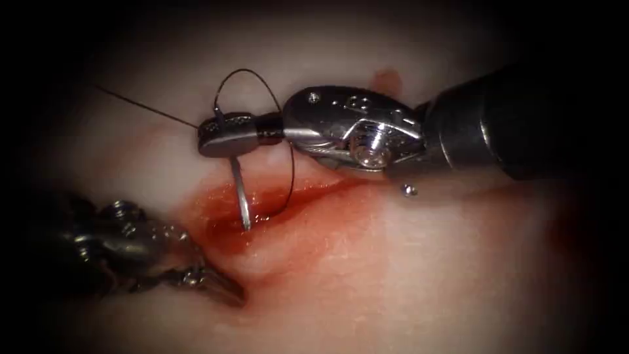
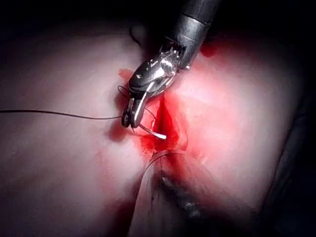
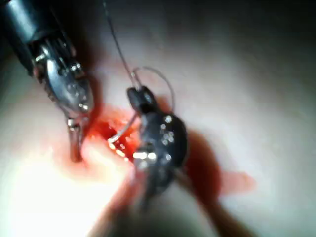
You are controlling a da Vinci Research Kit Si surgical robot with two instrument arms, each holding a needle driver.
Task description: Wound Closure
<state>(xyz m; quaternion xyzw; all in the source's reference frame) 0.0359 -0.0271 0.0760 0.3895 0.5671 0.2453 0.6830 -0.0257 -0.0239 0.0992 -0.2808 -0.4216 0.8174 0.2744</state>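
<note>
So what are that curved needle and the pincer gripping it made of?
The needle looks like polished steel: thin, silvery, glinting, its tip in the red fluid at the cut. The right pincer holding its upper end also looks metal, duller grey with a fine crosshatched face. Neither can be confirmed by look alone.

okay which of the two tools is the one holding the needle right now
The right arm's tool: its pincer is shut on the needle, whose tip reaches the cut. The left arm's tool presses tissue.

The right arm's polished silver metal tool (image 1: 226, 134) shines glossy, with a matt black shaft behind it. The thin curved steel needle (image 1: 241, 193) gleams smooth. The fine dark thread (image 1: 141, 106) looks matt. The pale pink tissue (image 1: 406, 262) is moist, glistening with wet red fluid (image 1: 275, 203).
</note>
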